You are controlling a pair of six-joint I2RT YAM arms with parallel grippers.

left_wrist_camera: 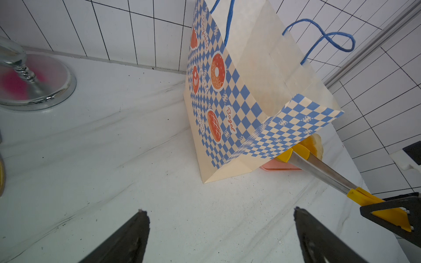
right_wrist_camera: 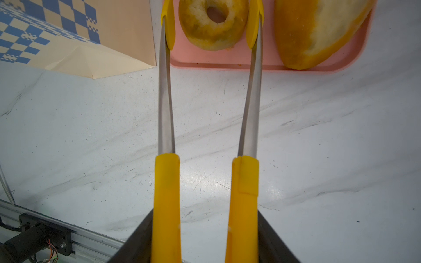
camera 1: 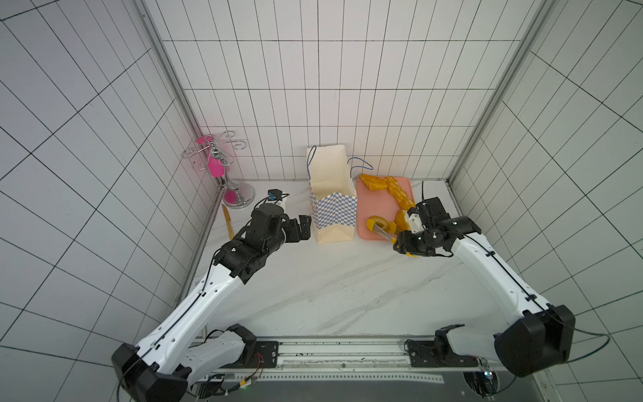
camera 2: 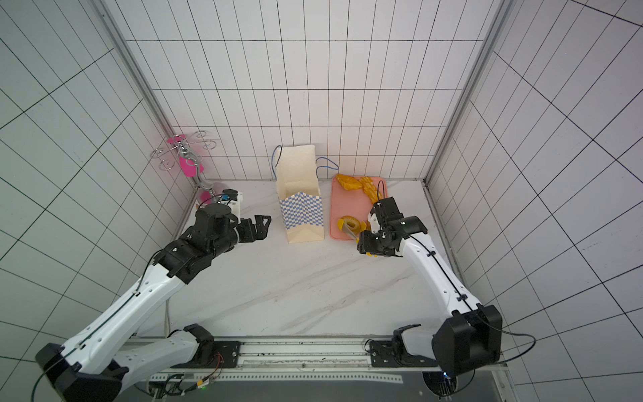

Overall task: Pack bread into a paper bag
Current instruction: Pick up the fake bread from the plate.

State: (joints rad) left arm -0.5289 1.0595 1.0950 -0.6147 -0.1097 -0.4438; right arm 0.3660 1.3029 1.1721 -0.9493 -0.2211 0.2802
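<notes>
Both tips straddle the ring (right_wrist_camera: 213, 25); tighten your right pincer (right_wrist_camera: 205, 227), clamped on the tongs (right_wrist_camera: 165, 182); left pincer (left_wrist_camera: 219, 210) gapes.

Robot lab test cell, dressed up as a kitchen. White grid-lined wall panels (camera 1: 313, 87) on three sides in bare aluminium corner posts (camera 1: 169, 69); white marble-look tabletop (camera 1: 330, 289). White-and-black left robot arm (camera 1: 188, 309) at 7 o'clock, matching right robot arm (camera 1: 487, 278) at 5, both on a grey metal rail (camera 1: 341, 349) at 6, loose coloured wires (right_wrist_camera: 52, 251) beside it.
</notes>
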